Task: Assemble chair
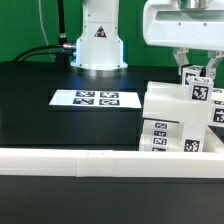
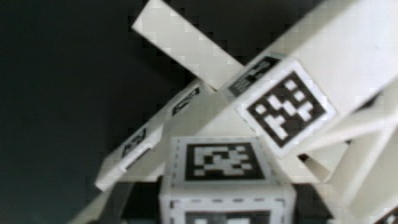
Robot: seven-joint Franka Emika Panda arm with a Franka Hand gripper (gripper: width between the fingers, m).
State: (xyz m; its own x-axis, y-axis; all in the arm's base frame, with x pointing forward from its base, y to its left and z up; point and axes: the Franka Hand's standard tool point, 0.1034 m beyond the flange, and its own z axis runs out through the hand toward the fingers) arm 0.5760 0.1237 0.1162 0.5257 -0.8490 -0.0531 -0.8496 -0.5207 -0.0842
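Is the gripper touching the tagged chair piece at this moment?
Yes. In the exterior view the gripper overlaps the top of the chair; the wrist view shows tagged parts close up, with the fingers closed on one.

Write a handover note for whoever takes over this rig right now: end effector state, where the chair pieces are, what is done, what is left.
End effector: down over the chair pieces at the exterior view's right; it is closed on a tagged piece.
Chunky white plastic chair pieces with black-and-white tags: clustered against the long plain white rail, with one tagged piece directly at the fingers. The wrist view shows tagged blocks and slanted white bars close up.
Marker board: flat on the black table.
Done: pieces look partly joined.
Left: finishing the chair; which joints remain is unclear.
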